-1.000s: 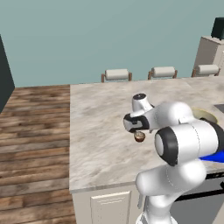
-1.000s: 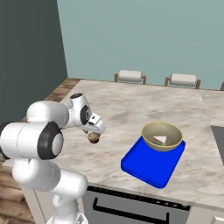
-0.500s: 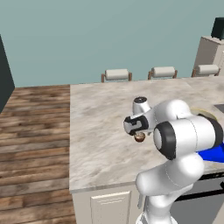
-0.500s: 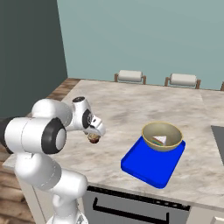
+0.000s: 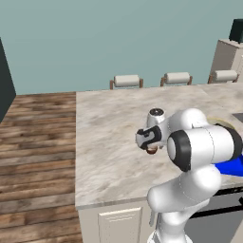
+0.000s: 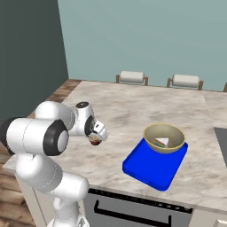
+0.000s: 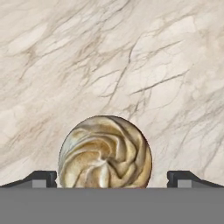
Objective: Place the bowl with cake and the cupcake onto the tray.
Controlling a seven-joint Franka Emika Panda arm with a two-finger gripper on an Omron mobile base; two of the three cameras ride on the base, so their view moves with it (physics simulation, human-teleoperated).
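Spread wide, gripper (image 7: 112, 177) poised directly above the cupcake (image 7: 105, 152), one dark fingertip (image 7: 41, 178) out to each side of the swirled tan frosting with clear marble showing between each tip and the cake; nothing clamped. Seen from the hand, frosting spiral centred between the two tips, resting on the pale veined marble countertop (image 7: 131, 57). From the left base camera, gripper (image 5: 151, 144) angled down at the counter (image 5: 109, 137), cupcake (image 5: 152, 150) peeking out brown just beneath it, near the middle of the island. From the right base camera, same pose: gripper (image 6: 97, 136) at the end of the folded white arm, cupcake (image 6: 94, 140) tucked under it on the counter (image 6: 133, 106), well apart from the tray. Bright blue tray (image 6: 150, 168) lying flat toward the front edge of the counter, to the right of the cupcake. Tan-yellow bowl (image 6: 164, 138) sitting on the far part of the tray, white wedge of cake (image 6: 162, 142) inside it. In the left base view, a strip of blue tray (image 5: 230, 167) visible past the arm's elbow. Beyond the island, padded chair backs (image 6: 131, 77) lined along the far side, teal wall behind.
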